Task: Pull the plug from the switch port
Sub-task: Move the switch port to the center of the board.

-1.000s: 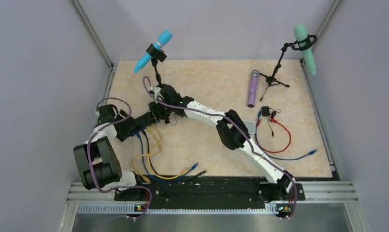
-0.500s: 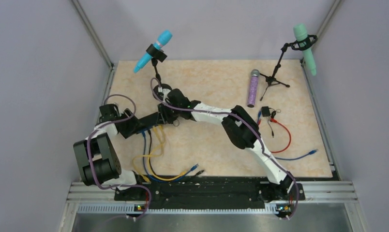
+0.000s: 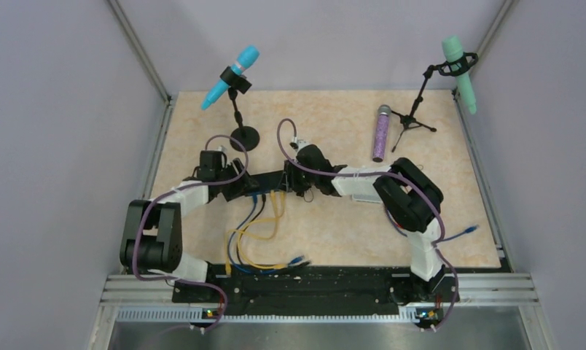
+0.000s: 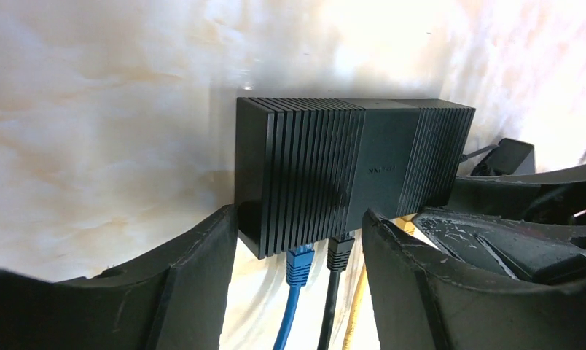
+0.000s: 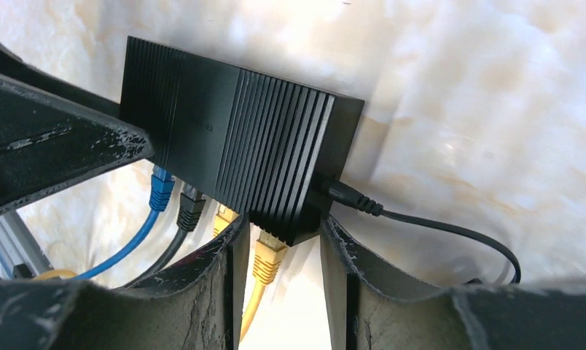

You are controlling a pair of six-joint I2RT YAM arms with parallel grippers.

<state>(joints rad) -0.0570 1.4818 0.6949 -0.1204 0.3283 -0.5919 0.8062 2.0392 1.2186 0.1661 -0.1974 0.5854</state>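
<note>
Black ribbed switch point(image 4: 348, 171) lies flat on the marbled surface point(image 4: 93, 109). The left gripper point(image 4: 299, 226) has its jaws spread, straddling the socket edge. Blue plug point(image 4: 299, 264) and black plug point(image 4: 340, 255) sit seated between them. A yellow cable point(image 4: 356, 306) runs alongside.

The pale marbled bench point(image 4: 93, 87) is washed out by glare toward 1 o'clock in the left wrist view. A soft shadow is cast at 9 o'clock of the ribbed flat black switch box point(image 4: 348, 175). The scuffed black fingers point(image 5: 166, 306) are left shaded at 6 o'clock.
</note>
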